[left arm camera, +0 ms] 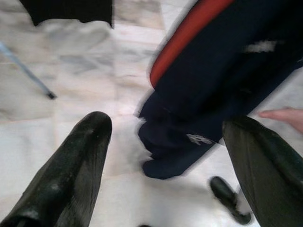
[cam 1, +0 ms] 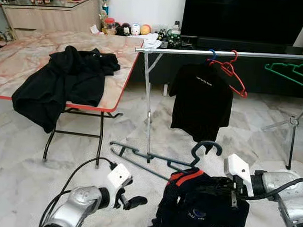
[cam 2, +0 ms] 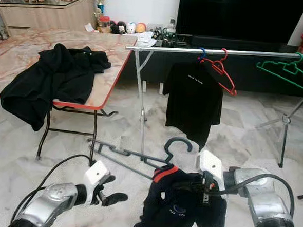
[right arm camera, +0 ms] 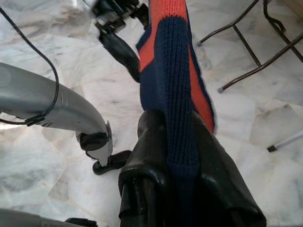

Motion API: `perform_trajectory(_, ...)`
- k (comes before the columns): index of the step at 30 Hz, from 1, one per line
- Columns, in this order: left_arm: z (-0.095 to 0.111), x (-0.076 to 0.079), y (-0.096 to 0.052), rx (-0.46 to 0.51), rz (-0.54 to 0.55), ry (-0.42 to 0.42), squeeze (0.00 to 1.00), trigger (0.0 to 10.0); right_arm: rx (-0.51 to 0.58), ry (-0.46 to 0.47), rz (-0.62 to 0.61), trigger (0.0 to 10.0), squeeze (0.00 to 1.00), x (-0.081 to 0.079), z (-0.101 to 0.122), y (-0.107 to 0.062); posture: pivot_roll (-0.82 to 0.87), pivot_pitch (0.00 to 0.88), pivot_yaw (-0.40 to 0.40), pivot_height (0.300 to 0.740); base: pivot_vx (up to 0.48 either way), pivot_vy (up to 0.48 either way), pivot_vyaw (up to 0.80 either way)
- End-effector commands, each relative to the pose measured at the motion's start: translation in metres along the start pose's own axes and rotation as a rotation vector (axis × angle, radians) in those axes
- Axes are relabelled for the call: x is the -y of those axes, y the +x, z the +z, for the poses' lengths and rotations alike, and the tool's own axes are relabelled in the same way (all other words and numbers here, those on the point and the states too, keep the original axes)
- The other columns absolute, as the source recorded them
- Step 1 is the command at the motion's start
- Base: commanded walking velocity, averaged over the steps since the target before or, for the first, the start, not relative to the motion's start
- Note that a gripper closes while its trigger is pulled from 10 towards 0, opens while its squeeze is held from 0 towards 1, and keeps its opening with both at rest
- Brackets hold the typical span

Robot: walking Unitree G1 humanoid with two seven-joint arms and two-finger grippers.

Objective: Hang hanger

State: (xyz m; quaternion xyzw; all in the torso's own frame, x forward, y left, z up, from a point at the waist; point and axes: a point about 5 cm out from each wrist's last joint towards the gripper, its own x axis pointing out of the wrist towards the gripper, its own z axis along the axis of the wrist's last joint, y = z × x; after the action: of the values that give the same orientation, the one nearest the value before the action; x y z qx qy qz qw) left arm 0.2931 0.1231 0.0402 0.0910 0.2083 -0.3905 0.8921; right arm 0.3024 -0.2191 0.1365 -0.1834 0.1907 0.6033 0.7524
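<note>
Presently, a navy garment (cam 1: 197,209) on a dark hanger (cam 1: 206,147) is clamped by the right gripper (cam 1: 216,187); the left gripper (cam 1: 133,201), fingers apart, is positioned just left.

The right pincer (cam 2: 196,187) grips a navy garment (cam 2: 179,208) on a dark hanger (cam 2: 176,144) below the rail (cam 2: 222,52); the left pincer (cam 2: 110,193) hovers open over the marble floor (cam 2: 14,172).
</note>
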Motion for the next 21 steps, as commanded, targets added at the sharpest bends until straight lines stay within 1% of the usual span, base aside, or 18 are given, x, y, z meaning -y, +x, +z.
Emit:
perform_trajectory(1, -0.007, -0.003, 0.001, -0.015, 0.020, -0.014, 0.00, 10.0, 0.010, -0.068, 0.003, 0.0, 0.00, 0.007, 0.021, -0.001, -0.07, 0.024, 0.016, 0.740, 0.000, 0.000, 0.00)
perform_trajectory(7, -0.005, 0.003, 0.008, 0.019, -0.024, -0.051, 0.00, 10.0, -0.001, -0.133, 0.036, 0.0, 0.00, 0.014, 0.041, 0.004, -0.07, 0.023, -0.003, 0.740, 0.000, 0.000, 0.00)
perform_trajectory(12, -0.009, 0.008, 0.012, 0.001, -0.056, -0.018, 0.00, 10.0, -0.007, -0.180, 0.063, 0.0, 0.00, 0.016, 0.054, 0.007, -0.07, 0.019, -0.018, 0.740, 0.000, 0.000, 0.00)
perform_trajectory(13, -0.009, 0.011, 0.013, 0.014, -0.090, -0.031, 0.00, 10.0, -0.014, -0.200, 0.078, 0.0, 0.00, 0.016, 0.058, 0.008, -0.07, 0.017, -0.021, 0.740, 0.000, 0.000, 0.00)
perform_trajectory(16, -0.007, 0.013, 0.013, 0.029, -0.117, -0.041, 0.00, 10.0, -0.017, -0.213, 0.089, 0.0, 0.00, 0.016, 0.060, 0.009, -0.07, 0.018, -0.025, 0.740, 0.000, 0.000, 0.00)
perform_trajectory(21, -0.002, 0.013, 0.016, 0.049, -0.131, -0.017, 0.00, 10.0, -0.017, -0.255, 0.122, 0.0, 0.00, 0.012, 0.069, 0.011, -0.08, 0.017, -0.028, 0.740, 0.000, 0.000, 0.00)
